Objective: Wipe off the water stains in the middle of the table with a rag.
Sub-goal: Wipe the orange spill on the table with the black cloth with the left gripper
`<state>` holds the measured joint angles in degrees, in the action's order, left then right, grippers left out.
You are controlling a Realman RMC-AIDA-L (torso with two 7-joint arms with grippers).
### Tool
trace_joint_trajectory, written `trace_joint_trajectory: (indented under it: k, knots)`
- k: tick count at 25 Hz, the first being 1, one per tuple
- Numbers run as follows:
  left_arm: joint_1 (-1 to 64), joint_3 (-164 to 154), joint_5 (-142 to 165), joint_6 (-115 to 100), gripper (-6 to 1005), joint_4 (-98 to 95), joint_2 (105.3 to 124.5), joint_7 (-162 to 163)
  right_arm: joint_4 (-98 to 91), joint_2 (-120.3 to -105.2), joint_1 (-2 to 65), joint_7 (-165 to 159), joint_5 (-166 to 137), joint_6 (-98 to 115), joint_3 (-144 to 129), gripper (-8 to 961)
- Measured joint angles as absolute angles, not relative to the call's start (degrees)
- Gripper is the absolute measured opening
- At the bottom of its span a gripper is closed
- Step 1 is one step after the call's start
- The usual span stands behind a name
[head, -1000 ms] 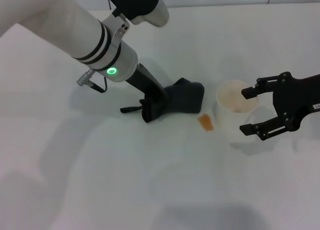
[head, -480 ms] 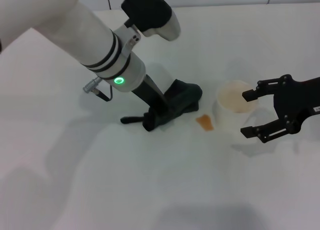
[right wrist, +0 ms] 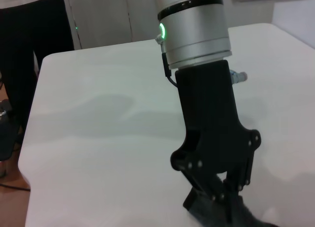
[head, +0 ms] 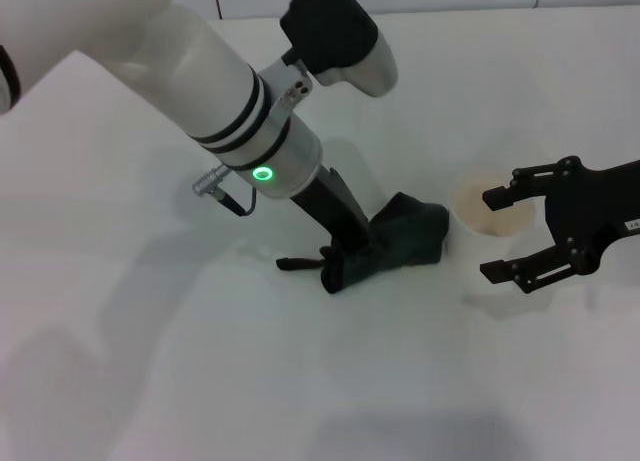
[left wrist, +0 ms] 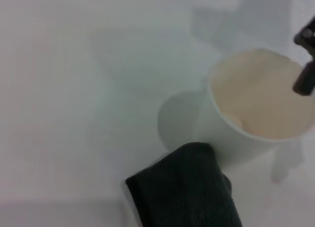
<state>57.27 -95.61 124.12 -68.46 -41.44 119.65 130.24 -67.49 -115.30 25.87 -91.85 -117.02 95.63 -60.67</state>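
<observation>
Rag (head: 400, 243) clamped in left gripper (head: 345, 266) jaws, pressed on surface (head: 150, 381) at frame centre, touching cup (head: 490, 209); stain hidden beneath, we judge. Risk: further sweep tips cup. Right gripper (head: 500, 234), jaws wide, flanks cup at right

The left arm (head: 215, 81) is white with black bands, a green ring light (head: 263, 174) and a thin black cable (head: 240, 205); both grippers are black.

Lab-like room: bare white table (head: 300, 381), pale wall panels (right wrist: 113, 15).
</observation>
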Motion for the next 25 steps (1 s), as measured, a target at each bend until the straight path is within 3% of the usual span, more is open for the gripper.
trace_joint_trajectory:
  k: [25]
  knots:
    - [57.4,-93.87,129.81,-68.19,165,-41.3,119.49,133.86,-67.88,-115.18,26.13,-92.0,-116.89,95.24,-60.49,870]
